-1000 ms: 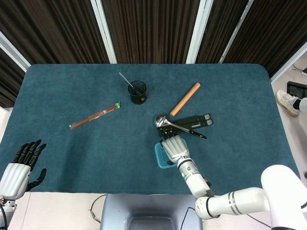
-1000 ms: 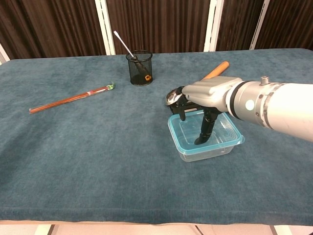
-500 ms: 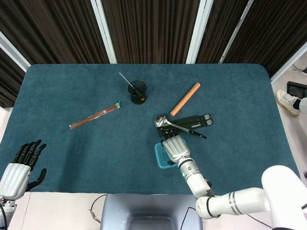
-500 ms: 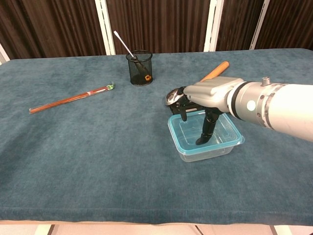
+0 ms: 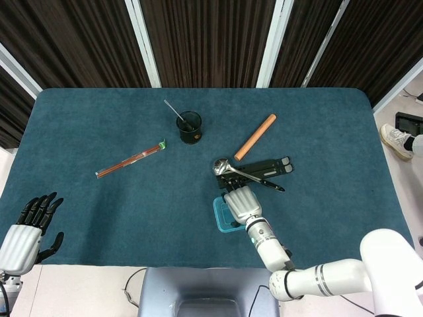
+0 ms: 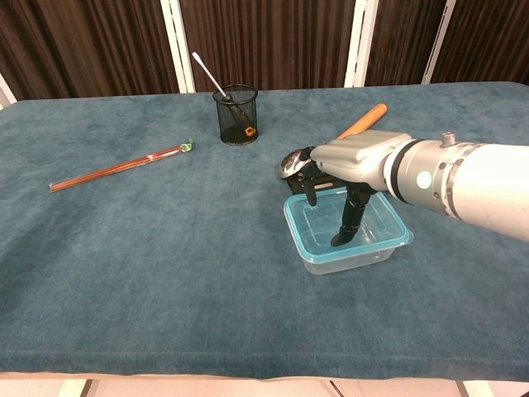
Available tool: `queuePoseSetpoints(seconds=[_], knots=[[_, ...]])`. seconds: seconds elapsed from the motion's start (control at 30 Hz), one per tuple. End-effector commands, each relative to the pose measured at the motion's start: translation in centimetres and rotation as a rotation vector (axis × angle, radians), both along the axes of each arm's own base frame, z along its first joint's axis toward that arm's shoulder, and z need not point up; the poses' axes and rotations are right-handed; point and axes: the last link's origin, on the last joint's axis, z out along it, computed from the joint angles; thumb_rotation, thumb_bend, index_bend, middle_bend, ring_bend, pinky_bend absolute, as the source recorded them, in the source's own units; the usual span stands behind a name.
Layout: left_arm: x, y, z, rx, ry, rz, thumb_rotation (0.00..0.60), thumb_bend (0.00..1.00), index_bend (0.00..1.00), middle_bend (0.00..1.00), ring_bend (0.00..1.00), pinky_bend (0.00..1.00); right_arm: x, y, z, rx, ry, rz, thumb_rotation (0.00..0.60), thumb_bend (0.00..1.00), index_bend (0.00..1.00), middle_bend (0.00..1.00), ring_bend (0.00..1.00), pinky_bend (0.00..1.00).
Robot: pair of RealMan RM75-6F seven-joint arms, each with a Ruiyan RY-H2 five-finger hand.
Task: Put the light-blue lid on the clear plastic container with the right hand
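Note:
The clear plastic container [image 6: 351, 260] stands near the table's front, with the light-blue lid [image 6: 314, 225] lying on top of it. My right hand [image 6: 357, 160] is spread over the lid, palm down, and one finger [image 6: 346, 223] reaches down onto the lid's top. It grips nothing. From the head view, the right hand [image 5: 241, 204] covers most of the lid [image 5: 221, 218]. My left hand [image 5: 26, 232] hangs off the table's front left corner, fingers apart and empty.
Right behind the container lie a metal ladle [image 6: 291, 163] and a black folding stand [image 5: 268, 170]. A wooden rod [image 5: 255, 137] lies beyond them. A black mesh cup [image 6: 235, 116] stands at the back, and a red chopstick pack [image 6: 120, 168] lies to the left.

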Motion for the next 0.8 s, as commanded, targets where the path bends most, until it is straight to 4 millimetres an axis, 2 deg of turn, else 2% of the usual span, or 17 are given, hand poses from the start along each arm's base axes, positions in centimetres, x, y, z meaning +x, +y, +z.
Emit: queuePoseSetpoints(seconds=[0.03, 0.8], knots=[[0.00, 0.03, 0.01, 0.001, 0.000, 0.001, 0.600, 0.44, 0.00, 0.00, 0.00, 0.08, -0.01, 0.00, -0.06, 0.002, -0.002, -0.001, 0.600, 0.15, 0.46, 0.11, 0.07, 0.15], [-0.06, 0.02, 0.09, 0.003, -0.002, 0.000, 0.600, 0.44, 0.00, 0.00, 0.00, 0.08, -0.36, 0.09, -0.33, 0.008, 0.008, -0.001, 0.600, 0.15, 0.44, 0.11, 0.07, 0.15]])
